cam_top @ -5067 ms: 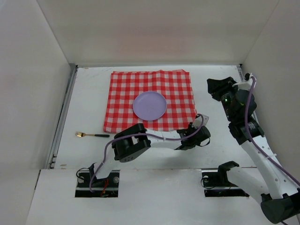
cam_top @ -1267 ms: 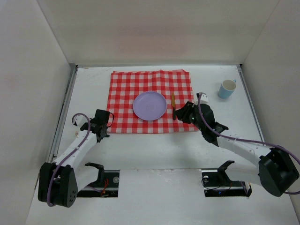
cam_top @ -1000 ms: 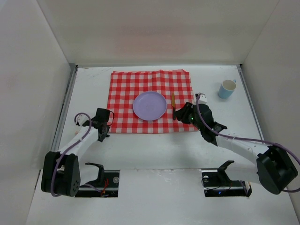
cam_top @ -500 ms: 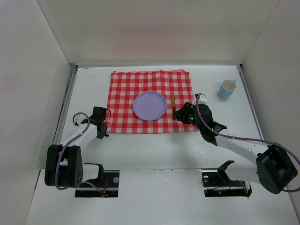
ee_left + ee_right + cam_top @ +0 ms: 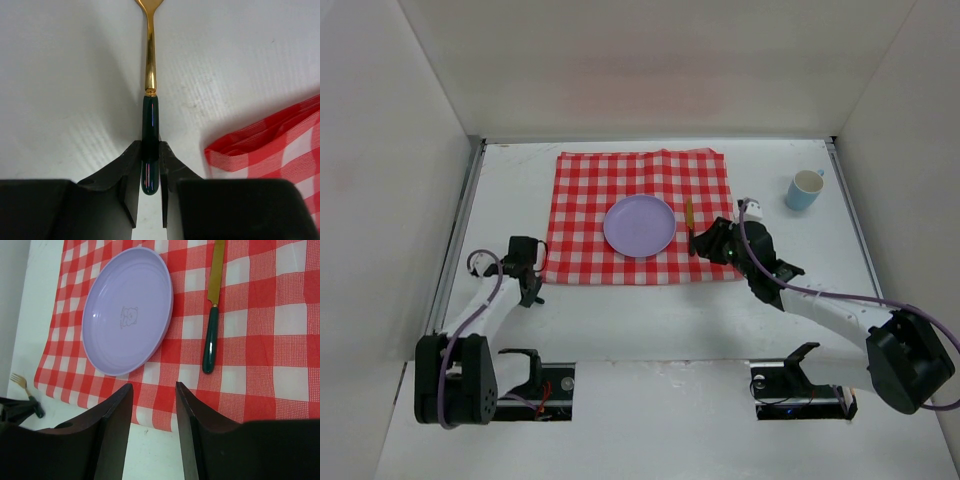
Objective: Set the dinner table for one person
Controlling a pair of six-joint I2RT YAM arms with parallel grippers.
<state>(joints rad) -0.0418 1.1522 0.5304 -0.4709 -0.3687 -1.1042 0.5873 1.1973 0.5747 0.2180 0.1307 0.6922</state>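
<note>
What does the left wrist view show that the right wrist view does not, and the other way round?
Only the left wrist view: a close look at the left gripper closed on the dark green handle of the fork. Only the right wrist view: the purple plate, the knife lying beside it on the checked cloth, and the right gripper open with nothing between its fingers. Both: the fork, the checked cloth and the white table.

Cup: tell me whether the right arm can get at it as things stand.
Probably yes. The cup stands alone to the right of the cloth. Nothing lies between it and the right gripper, whose jaws are open and empty.
</note>
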